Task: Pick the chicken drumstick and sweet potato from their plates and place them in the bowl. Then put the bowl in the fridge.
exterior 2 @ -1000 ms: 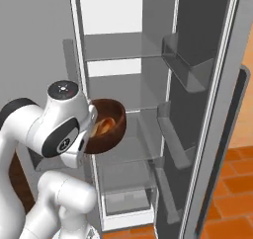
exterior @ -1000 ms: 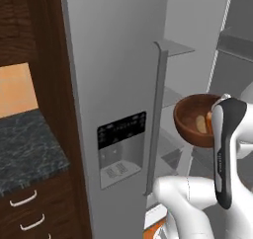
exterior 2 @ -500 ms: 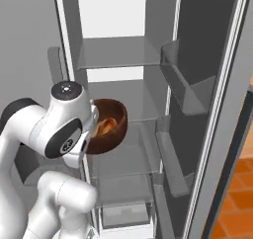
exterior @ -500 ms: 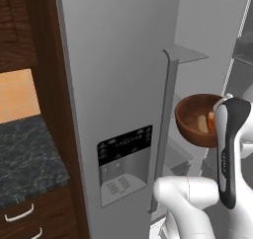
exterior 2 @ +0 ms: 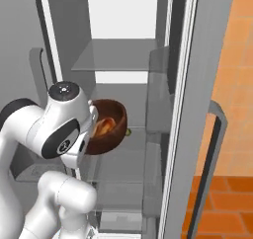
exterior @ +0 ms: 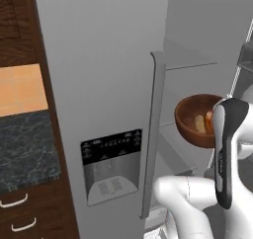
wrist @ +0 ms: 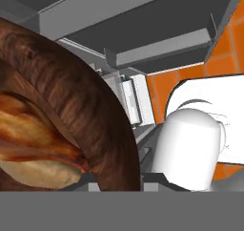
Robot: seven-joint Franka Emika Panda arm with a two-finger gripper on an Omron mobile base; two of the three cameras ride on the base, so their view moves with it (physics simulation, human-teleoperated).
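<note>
wooden bowl (exterior 2: 109, 129) pinched by end effector (wrist: 116, 177) before open grey fridge (exterior 2: 126, 60) shelves.

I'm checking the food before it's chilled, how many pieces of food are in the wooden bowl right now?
2. In the bowl held by the gripper, the chicken drumstick lies above the sweet potato in the hand view. More could sit hidden lower down.

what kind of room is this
Most likely a home kitchen. A tall grey fridge with a dispenser panel stands open, showing glass shelves. Beside it are dark wood cabinets over a dark stone counter, and the floor is orange tile.
</note>
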